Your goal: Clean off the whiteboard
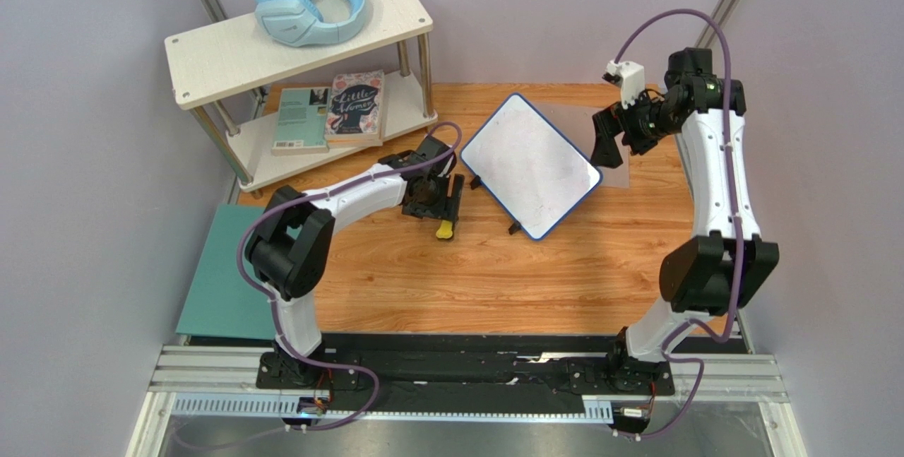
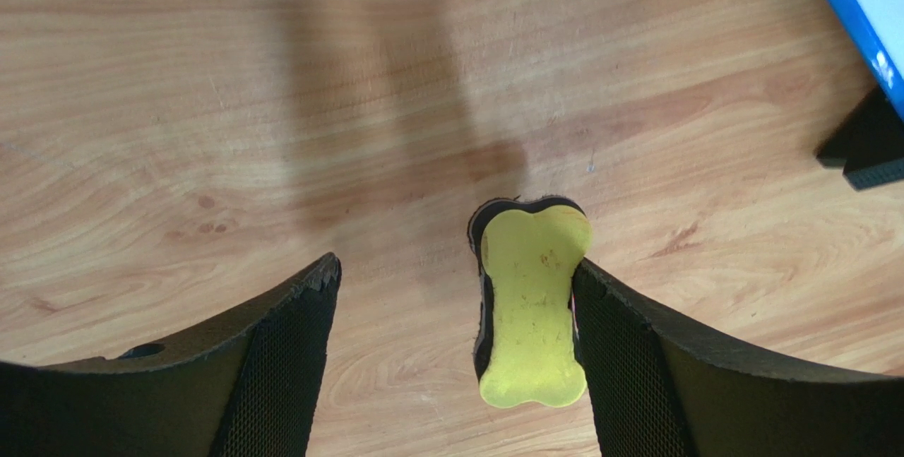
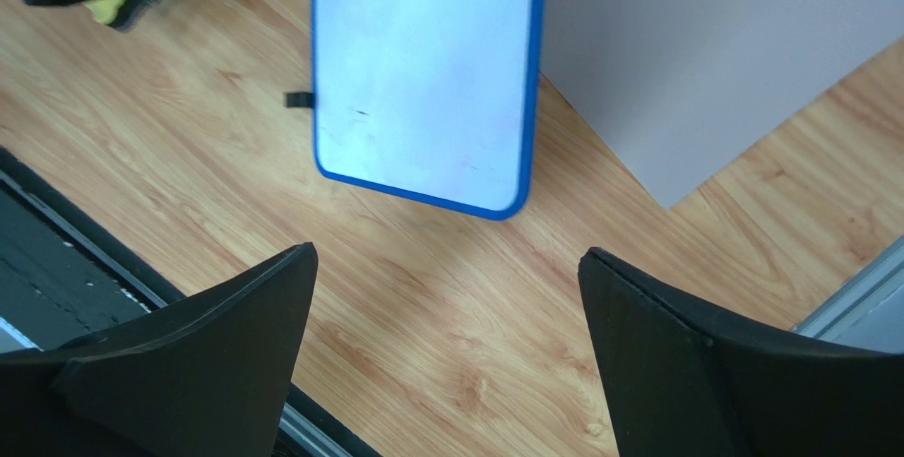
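Nearest you, at the left, a teal mat (image 1: 218, 272) lies flat beside the left edge of the wooden tabletop (image 1: 477, 277). Your left arm reaches forward over the wood. Your left end effector (image 2: 456, 272) is released, its jaws wide apart and low over the boards. A yellow, bone-shaped eraser (image 2: 531, 309) with a dark underside lies on the tabletop between the fingers. It sits against the inner face of the finger nearer the whiteboard and well apart from the other finger, so nothing is clamped.

Just beyond, to the right, the whiteboard (image 1: 531, 164) rests near the middle of the tabletop, turned at an angle to the table edges. Small black feet show along its left side. Its frame is blue and its face is mostly white. In your right wrist view you can see a tiny dark fleck and faint smudges toward one end.

The board's right corner overlaps a grey sheet (image 3: 690, 54) lying flat on the wood. Your right end effector (image 3: 448, 256) hangs in the air by that corner. It is also released, jaws spread wide, gripping nothing and touching neither board nor sheet.

Farthest back on the left, a two-level shelf (image 1: 212, 60) carries books (image 1: 329, 113) on its lower level and pale blue headphones (image 1: 308, 4) on top.
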